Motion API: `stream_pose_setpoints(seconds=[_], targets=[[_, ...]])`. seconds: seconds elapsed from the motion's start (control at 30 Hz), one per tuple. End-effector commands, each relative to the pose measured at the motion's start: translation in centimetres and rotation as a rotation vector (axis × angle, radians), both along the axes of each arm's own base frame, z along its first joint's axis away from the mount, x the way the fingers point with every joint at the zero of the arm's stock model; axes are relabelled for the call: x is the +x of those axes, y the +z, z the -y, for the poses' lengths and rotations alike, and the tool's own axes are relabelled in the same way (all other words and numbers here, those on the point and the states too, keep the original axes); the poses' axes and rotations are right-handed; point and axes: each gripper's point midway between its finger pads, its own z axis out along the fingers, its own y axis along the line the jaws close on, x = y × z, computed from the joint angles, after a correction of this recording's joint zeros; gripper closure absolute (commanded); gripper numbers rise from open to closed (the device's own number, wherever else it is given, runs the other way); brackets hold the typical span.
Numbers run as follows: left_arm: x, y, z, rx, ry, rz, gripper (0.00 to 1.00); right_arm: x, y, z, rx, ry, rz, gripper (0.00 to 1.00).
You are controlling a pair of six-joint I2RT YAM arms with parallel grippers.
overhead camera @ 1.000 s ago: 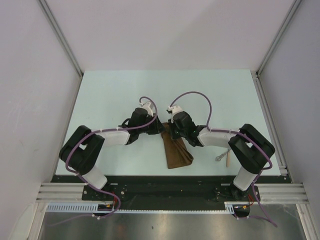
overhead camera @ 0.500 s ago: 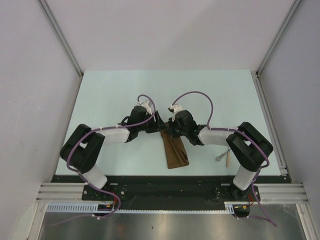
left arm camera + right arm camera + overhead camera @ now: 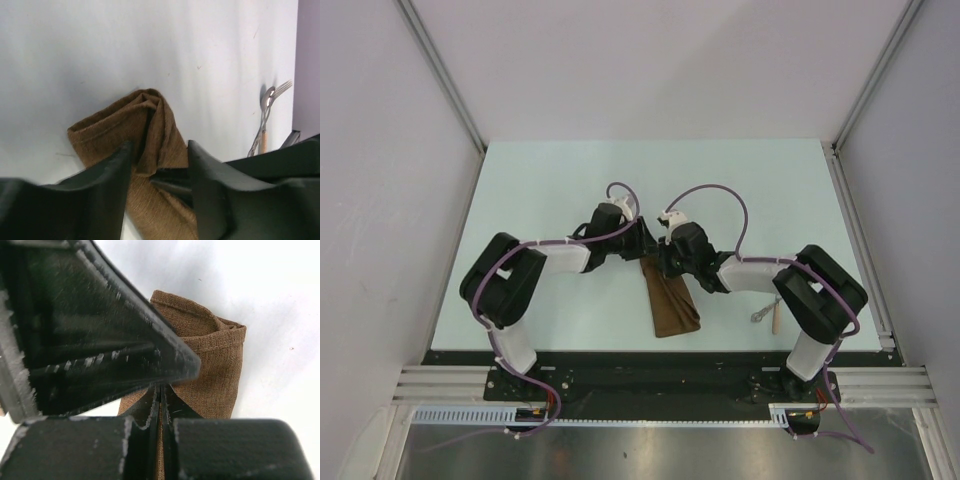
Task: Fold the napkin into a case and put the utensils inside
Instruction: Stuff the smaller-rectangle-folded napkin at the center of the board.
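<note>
Napkin point(image 3: 155, 115) looks soft and floppy, so I'd grab the folded edge. Left gripper point(image 3: 160, 147) straddles it half-open, right gripper point(image 3: 161, 390) is pinched shut.

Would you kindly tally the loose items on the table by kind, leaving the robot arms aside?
napkin: 1
spoon: 1
fork: 1
Total: 3
</note>
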Motion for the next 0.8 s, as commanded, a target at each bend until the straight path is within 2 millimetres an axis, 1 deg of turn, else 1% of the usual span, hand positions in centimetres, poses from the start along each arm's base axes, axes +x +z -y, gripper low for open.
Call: stream_pose_setpoints(seconds=[0.0, 0.03, 0.07, 0.1, 0.13, 0.23, 0.27, 0.37, 0.4, 0.43, 0.47, 0.5, 0.6, 0.67, 0.7, 0.77], targets=[[1.0, 1.4, 0.8, -0.032, -0.009, 0.019, 0.57, 0.5, 2.2, -0.6, 0.042, 0.002, 0.06, 1.0], [1.0, 1.4, 0.6, -0.032, -0.006, 0.019, 0.6, 0.6, 2.2, -0.5, 0.039, -0.001, 0.061, 1.0], [1.1, 1.5, 0.6, -0.033, -0.006, 0.022, 0.68, 0.5, 2.3, -0.5, 0.036, 0.001, 0.062, 1.0], [1.2, 1.5, 0.5, -0.033, -0.003, 0.024, 0.72, 0.5, 2.4, -0.5, 0.035, 0.002, 0.065, 1.0], [1.3, 1.6, 0.4, -0.037, 0.0, 0.029, 0.8, 0.5, 2.3, -0.4, 0.026, 0.003, 0.069, 1.0], [1.5, 1.9, 0.5, -0.041, -0.005, 0.037, 0.93, 0.2, 2.4, -0.4, 0.011, 0.014, 0.08, 1.0], [1.5, 1.9, 0.5, -0.042, -0.007, 0.035, 1.0, 0.7, 2.6, 0.0, -0.005, -0.005, 0.097, 1.0], [1.6, 1.8, 0.5, -0.044, -0.012, 0.033, 1.0, 1.0, 3.0, 0.1, -0.024, -0.017, 0.114, 1.0], [1.6, 1.9, 0.4, -0.049, -0.012, 0.035, 1.0, 1.1, 3.1, 0.2, -0.038, -0.019, 0.115, 0.98], [1.5, 1.9, 0.4, -0.05, -0.014, 0.032, 1.0, 0.9, 3.2, 0.0, -0.044, -0.012, 0.123, 0.93], [1.5, 2.0, 0.4, -0.054, -0.014, 0.033, 1.0, 1.1, 3.2, 0.2, -0.063, -0.019, 0.138, 0.9], [1.5, 2.1, 0.4, -0.061, -0.016, 0.032, 1.0, 1.2, 3.4, 0.3, -0.066, -0.023, 0.147, 0.81], [1.6, 2.4, 0.2, -0.072, -0.018, 0.035, 1.0, 1.3, 3.5, 0.2, -0.085, -0.019, 0.164, 0.66], [1.6, 2.5, 0.1, -0.075, -0.019, 0.031, 1.0, 1.5, 3.8, 0.0, -0.086, -0.012, 0.173, 0.63], [1.7, 2.5, 0.0, -0.079, -0.017, 0.028, 1.0, 1.6, 3.9, 0.0, -0.095, -0.006, 0.182, 0.6], [1.7, 2.5, 0.1, -0.09, -0.027, 0.02, 1.0, 1.9, 4.1, -0.1, -0.103, -0.004, 0.196, 0.58]])
